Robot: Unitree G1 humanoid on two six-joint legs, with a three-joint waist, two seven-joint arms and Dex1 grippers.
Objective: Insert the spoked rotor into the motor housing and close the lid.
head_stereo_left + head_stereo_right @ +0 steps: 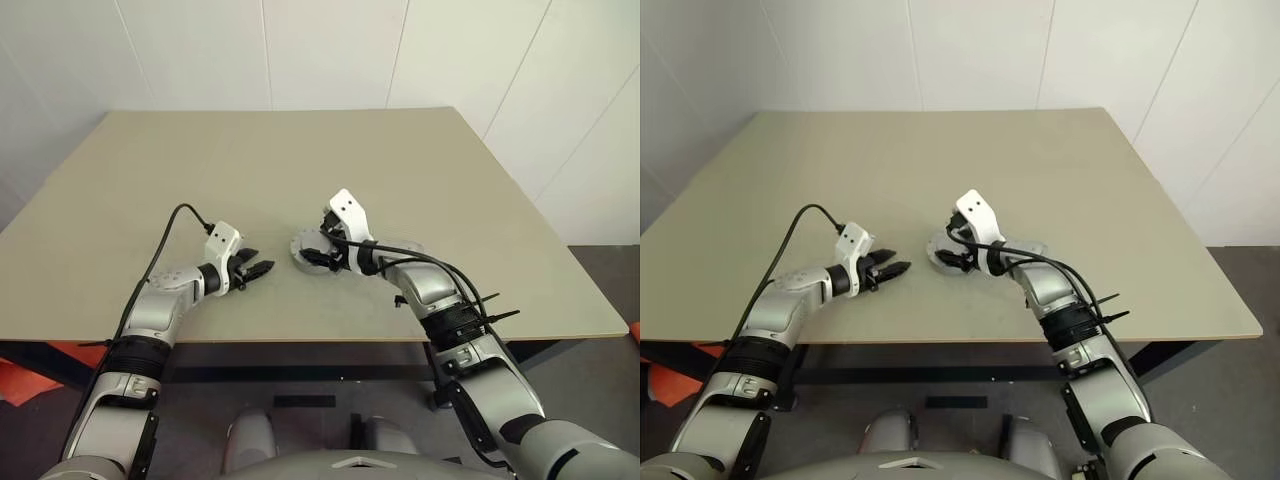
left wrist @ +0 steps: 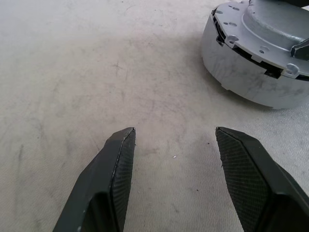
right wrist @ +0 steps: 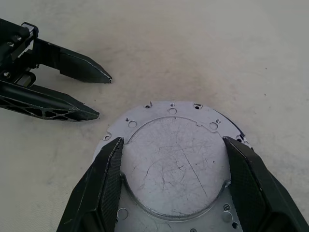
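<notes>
From the left eye view you see a tan bench [image 1: 300,170] against a white wall. Near its front edge, about midway across, sits the housing [image 1: 303,252], a short round grey piece with its lid on. Your right claw [image 1: 322,258] reaches in from the right and sits at the housing, with the white wrist block above it. Your left claw [image 1: 262,268] lies low over the bench just left of the housing, its black fingers pointing toward it and not touching it.

The right eye view gives you the same layout: the housing [image 1: 938,250] at the tip of the right claw [image 1: 952,258], and the left claw [image 1: 898,268] close by on its left, with bare bench between.

In the left wrist view, your left claw [image 2: 175,140] is spread, with nothing between its two fingers [image 2: 118,159] but bench surface. The housing [image 2: 256,63] stands ahead and off to one side, clear of both fingertips; you can see its pale grey side wall, a raised lid on top and small screws round the rim.

In the right wrist view, your right claw [image 3: 174,140] is spread wide, with one finger [image 3: 108,169] on either side of the lid [image 3: 176,164], a scratched round metal plate raised above a flange with small holes. Both fingertips stand at the plate's edge; you cannot tell whether they press on it. Beyond the housing, the left claw [image 3: 99,94] points in with its fingers apart.
</notes>
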